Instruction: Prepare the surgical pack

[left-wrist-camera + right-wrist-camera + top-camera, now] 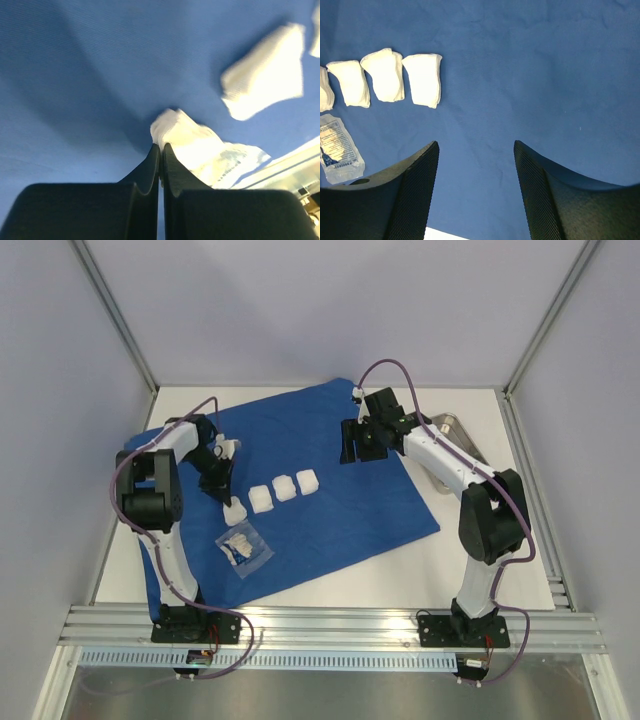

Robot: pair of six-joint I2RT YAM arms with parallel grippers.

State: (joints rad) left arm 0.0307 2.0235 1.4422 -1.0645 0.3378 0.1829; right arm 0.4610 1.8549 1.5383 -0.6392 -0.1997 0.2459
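The royal-blue drape [340, 510] lies spread flat on the table. Several white gauze squares lie on it in a row, among them one at the right end [307, 481] and one at the left end [235, 510]. My left gripper [222, 496] is down at the left-end square. In the left wrist view its jaws [161, 146] are pressed together, pinching the edge of that gauze square [182, 131]. My right gripper [360, 445] hovers open and empty over the drape's far part [545, 75]. The steel tray [452, 427] lies behind the right arm. No instruments show.
A clear plastic packet [243, 548] with white contents lies on the drape near its front left edge; it also shows in the right wrist view [337, 147]. Grey walls and metal rails enclose the table. An aluminium rail [330, 625] runs along the near edge.
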